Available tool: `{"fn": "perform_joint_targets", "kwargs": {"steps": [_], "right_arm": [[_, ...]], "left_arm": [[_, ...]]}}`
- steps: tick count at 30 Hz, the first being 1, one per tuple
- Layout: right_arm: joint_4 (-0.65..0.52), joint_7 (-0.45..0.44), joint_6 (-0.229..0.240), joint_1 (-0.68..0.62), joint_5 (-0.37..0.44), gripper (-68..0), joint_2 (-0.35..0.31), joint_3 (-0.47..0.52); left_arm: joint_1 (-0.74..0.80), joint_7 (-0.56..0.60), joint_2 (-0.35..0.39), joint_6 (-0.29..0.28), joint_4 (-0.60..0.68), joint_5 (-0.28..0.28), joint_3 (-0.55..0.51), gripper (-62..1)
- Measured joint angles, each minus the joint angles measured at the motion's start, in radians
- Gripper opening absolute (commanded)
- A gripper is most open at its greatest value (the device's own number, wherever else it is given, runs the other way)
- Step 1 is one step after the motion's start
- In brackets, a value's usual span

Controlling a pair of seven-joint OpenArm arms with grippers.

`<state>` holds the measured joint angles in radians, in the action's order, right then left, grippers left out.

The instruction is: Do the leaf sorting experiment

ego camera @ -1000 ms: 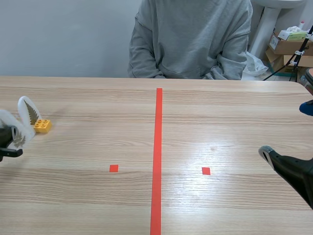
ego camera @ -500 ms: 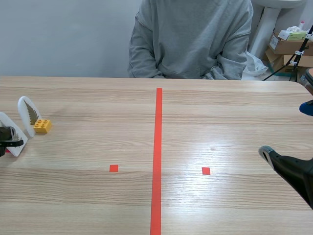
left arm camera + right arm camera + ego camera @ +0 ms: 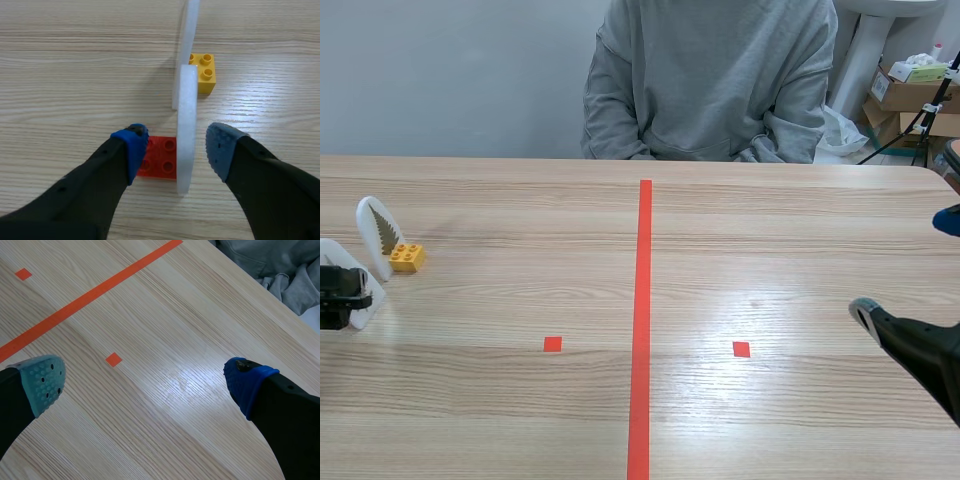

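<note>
White against pale wood: straddling the near leaf card (image 3: pixel 186 125) with the left gripper (image 3: pixel 177 145), fingers parted and neither pad pressing on it; resting that card on the table (image 3: pixel 75 60) at the far left of the scene view, seated against a red brick (image 3: pixel 160 160) at its foot; having been carrying it clear of the wood a second ago and sinking it lower half a second ago, now leaving it down and apparently standing unaided; reading this as the placing step being nearly over, with only the withdrawal remaining; judging a straight pull-back to be wanted, avoiding clipping the thin card with either pad and tipping it; lining it up just short of a second leaf card (image 3: pixel 185 50), upright beside a yellow brick (image 3: pixel 202 73), nearly end to end yet not clearly touching; keeping the near card upright on its brick, long axis rising from foot to tip, tip pointing up, thin edge facing the wrist camera and flat faces turning toward the two fingers; showing a dark leaf print only on the farther card in the scene view, hiding most of the nearer face behind the gripper; holding the right gripper (image 3: pixel 145 380) spread wide above bare wood on the right half, gripping nothing, well apart from both cards.
</note>
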<state>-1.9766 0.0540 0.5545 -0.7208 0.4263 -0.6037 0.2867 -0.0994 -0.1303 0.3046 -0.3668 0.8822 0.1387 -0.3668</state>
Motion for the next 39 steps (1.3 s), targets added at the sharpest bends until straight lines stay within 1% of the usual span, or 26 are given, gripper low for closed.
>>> {"fn": "perform_joint_targets", "kwargs": {"steps": [2, 3, 4, 5, 7, 9, 12, 15, 18, 22, 24, 26, 30, 32, 33, 37, 39], "right_arm": [[0.0, 0.0, 0.0, 0.0, 0.0, 0.4, 0.0, 0.0], [0.0, 0.0, 0.0, 0.0, 0.0, 0.4, 0.0, 0.0], [0.0, 0.0, 0.0, 0.0, 0.0, 0.4, 0.0, 0.0], [0.0, 0.0, 0.0, 0.0, 0.0, 0.4, 0.0, 0.0], [0.0, 0.0, 0.0, 0.0, 0.0, 0.4, 0.0, 0.0], [0.0, 0.0, 0.0, 0.0, 0.0, 0.4, 0.0, 0.0], [0.0, 0.005, 0.0, 0.0, 0.0, 0.4, 0.0, 0.0], [0.0, 0.008, 0.0, 0.0, 0.0, 0.4, 0.0, 0.0], [0.0, 0.008, 0.0, 0.0, 0.0, 0.4, 0.0, 0.0], [0.0, 0.012, 0.0, 0.0, 0.0, 0.4, 0.0, 0.0], [0.0, 0.012, 0.0, 0.0, 0.0, 0.4, 0.0, 0.0], [0.0, 0.011, 0.0, 0.0, 0.0, 0.4, 0.0, 0.0], [0.0, 0.011, 0.0, 0.0, 0.0, 0.4, 0.0, 0.0], [0.0, 0.011, 0.0, 0.0, 0.0, 0.4, 0.0, 0.0], [0.0, 0.011, 0.0, 0.0, 0.0, 0.4, 0.0, 0.0], [0.0, 0.012, 0.0, 0.0, 0.001, 0.4, 0.0, 0.0], [0.0, 0.012, 0.0, 0.0, 0.002, 0.4, 0.0, 0.0]], "left_arm": [[0.0, 0.001, 0.0, 0.0, 0.0, 0.0, 0.0, -4.6], [0.0, 0.002, 0.0, 0.0, 0.0, 0.001, 0.0, -1.4], [0.0, 0.002, 0.0, 0.0, 0.0, 0.002, 0.0, 0.5], [0.0, 0.004, 0.0, 0.0, 0.0, 0.002, 0.0, 1.1], [0.003, 0.015, 0.0, -0.013, 0.0, 0.01, 0.0, 1.1], [0.009, 0.015, 0.001, -0.053, 0.004, 0.02, 0.0, 1.1], [0.053, 0.024, -0.003, -0.052, 0.071, 0.031, -0.002, 1.1], [0.15, 0.031, -0.002, -0.053, 0.236, 0.047, -0.024, 1.0], [0.278, 0.034, 0.002, -0.064, 0.46, 0.054, -0.051, 0.6], [0.486, 0.054, -0.003, -0.074, 0.756, 0.054, -0.052, 0.6], [0.58, 0.053, -0.019, -0.076, 0.869, 0.053, -0.047, 0.6], [0.653, 0.053, -0.029, -0.076, 0.949, 0.054, -0.029, 0.6], [0.75, 0.032, -0.031, -0.077, 1.048, 0.053, 0.05, -0.1], [0.779, 0.023, -0.031, -0.076, 1.078, 0.058, 0.092, -4.7], [0.789, 0.007, -0.03, -0.076, 1.09, 0.071, 0.112, -6.7], [0.804, -0.02, -0.03, -0.076, 1.121, 0.073, 0.194, -7.1], [0.806, -0.037, -0.03, -0.076, 1.131, 0.073, 0.232, -6.3]]}}
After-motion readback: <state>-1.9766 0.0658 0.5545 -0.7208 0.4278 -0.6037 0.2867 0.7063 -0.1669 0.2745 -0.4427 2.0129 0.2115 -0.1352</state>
